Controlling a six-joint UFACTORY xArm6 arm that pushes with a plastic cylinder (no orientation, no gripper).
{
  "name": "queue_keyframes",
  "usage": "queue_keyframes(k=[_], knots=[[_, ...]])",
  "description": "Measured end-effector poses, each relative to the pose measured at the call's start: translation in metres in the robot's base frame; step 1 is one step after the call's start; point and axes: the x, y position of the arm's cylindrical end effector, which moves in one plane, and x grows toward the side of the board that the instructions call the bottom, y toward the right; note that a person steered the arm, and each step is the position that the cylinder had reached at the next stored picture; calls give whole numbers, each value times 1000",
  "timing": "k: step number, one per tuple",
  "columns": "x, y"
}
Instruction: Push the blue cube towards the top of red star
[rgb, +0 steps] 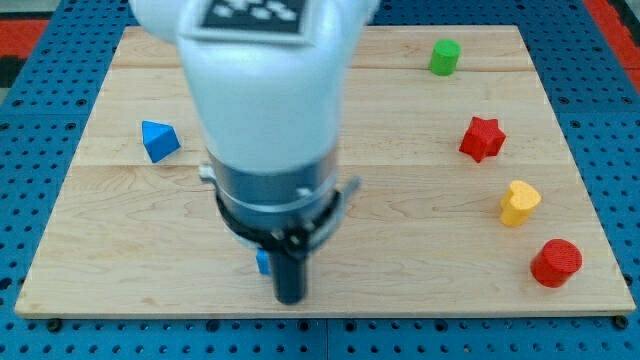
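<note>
The blue cube (263, 262) is mostly hidden behind my rod near the view's bottom centre; only a small blue sliver shows at the rod's left. My tip (289, 298) sits just right of and below that sliver, touching or nearly touching it. The red star (482, 138) lies far off at the view's right, above the middle. The arm's white and dark body covers the board's centre and top.
A blue triangular block (159, 140) lies at the view's left. A green cylinder (445, 57) stands at the top right. A yellow block (519, 203) and a red cylinder (556, 263) lie at the right, below the star. The wooden board (120, 250) rests on a blue pegboard.
</note>
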Motion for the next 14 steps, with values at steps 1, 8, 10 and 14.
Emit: queue_keyframes(k=[1, 8, 10, 14], knots=[[-41, -16], [-160, -35], [-199, -61], [-240, -30]])
